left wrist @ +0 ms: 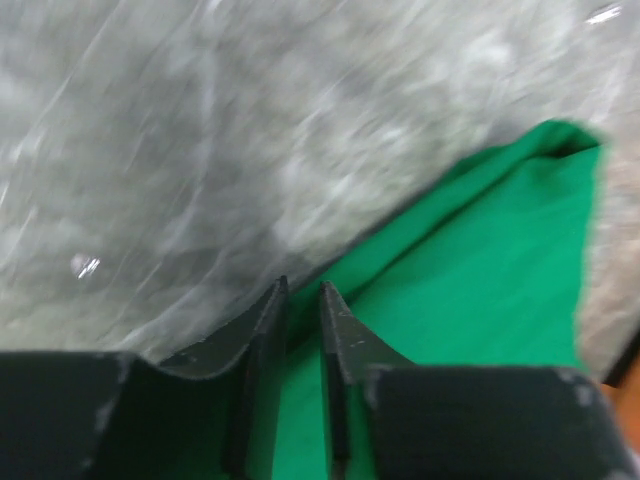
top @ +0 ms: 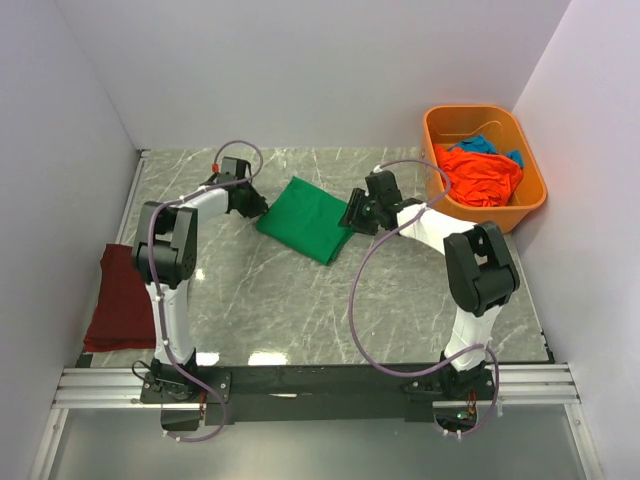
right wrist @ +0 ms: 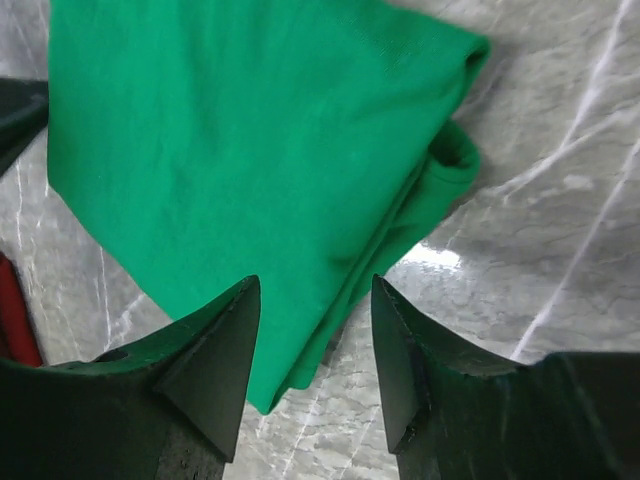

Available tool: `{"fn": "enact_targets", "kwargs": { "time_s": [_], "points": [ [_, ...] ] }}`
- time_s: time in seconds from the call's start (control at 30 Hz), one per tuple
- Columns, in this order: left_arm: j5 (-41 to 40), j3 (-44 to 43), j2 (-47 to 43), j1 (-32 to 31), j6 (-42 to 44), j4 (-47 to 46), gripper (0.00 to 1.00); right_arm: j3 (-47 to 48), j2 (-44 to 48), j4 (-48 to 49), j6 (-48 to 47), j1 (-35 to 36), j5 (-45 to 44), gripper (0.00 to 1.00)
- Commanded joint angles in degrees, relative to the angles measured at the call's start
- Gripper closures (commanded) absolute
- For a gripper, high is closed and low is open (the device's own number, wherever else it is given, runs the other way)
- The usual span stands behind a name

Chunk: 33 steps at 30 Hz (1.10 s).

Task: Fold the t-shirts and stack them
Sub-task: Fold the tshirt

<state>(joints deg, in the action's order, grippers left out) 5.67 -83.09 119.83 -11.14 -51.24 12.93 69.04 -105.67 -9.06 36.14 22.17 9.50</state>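
Right gripper [right wrist: 315, 285] hangs spread wide over one edge of the folded green t-shirt [top: 305, 220] on the marble table [top: 300, 300]. Left gripper [left wrist: 302, 288] sits at the opposite edge, fingers [left wrist: 262, 325] nearly together, though blur hides whether cloth is pinched. A maroon t-shirt [top: 120, 295] lies at the table's left edge.

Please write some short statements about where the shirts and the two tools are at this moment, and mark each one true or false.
1. The green t-shirt lies folded on the table, between the left tool and the right tool. True.
2. The right tool is shut on the green t-shirt. False: its jaws stand wide open over the shirt's edge.
3. The orange tub holds an orange t-shirt and a blue t-shirt. True.
4. The dark red t-shirt lies inside the tub. False: it lies at the table's left edge, far from the tub.
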Motion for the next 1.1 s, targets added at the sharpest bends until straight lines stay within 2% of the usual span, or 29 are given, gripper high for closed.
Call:
{"fn": "enact_targets", "kwargs": {
  "time_s": [0.0, 0.23, 0.47, 0.53, 0.63, 0.67, 0.8, 0.93, 1.03, 1.07],
  "points": [
    [-4.0, 1.6, -2.7, -1.0, 1.0, 1.0, 0.77, -0.9, 0.0, 2.1, 0.1, 0.3, -2.4, 0.44],
    [-4.7, 5.8, -5.3, -5.1, 0.4, 1.3, 0.85, -0.3, -2.3, 1.3, -0.4, 0.2, -3.9, 0.47],
    [-5.6, 17.5, -13.4, -9.6, -3.7, -1.1, 0.89, 0.1, -3.9, 0.5, -1.6, -0.5, -5.7, 0.48],
    [-5.5, 19.7, -16.2, -11.2, -5.3, -1.4, 0.90, -0.3, -3.7, 0.4, -1.9, -0.8, -5.9, 0.53],
    [-5.5, 24.2, -20.1, -13.1, -7.5, -2.5, 0.90, -1.9, -2.4, 0.7, -2.5, -1.7, -5.9, 0.68],
    [-5.5, 25.8, -21.2, -13.8, -8.1, -2.5, 0.90, -2.8, -1.9, 1.0, -2.8, -2.0, -5.9, 0.76],
    [-10.2, 27.0, -26.5, -14.4, -9.4, -0.7, 0.86, -2.3, -1.6, 0.9, -4.9, -2.7, -5.5, 0.87],
    [-14.6, 23.4, -28.7, -14.4, -7.6, 2.4, 0.82, 0.7, -3.7, -0.1, -6.2, -2.8, -2.8, 0.85],
    [-15.2, 18.7, -26.9, -14.2, -5.2, 3.9, 0.83, 1.9, -3.0, -1.2, -6.1, -2.8, -3.6, 0.80],
    [-14.9, 16.4, -26.1, -14.0, -4.8, 4.2, 0.83, 2.3, -2.2, -1.9, -6.1, -2.8, -4.3, 0.75]
  ]
}}
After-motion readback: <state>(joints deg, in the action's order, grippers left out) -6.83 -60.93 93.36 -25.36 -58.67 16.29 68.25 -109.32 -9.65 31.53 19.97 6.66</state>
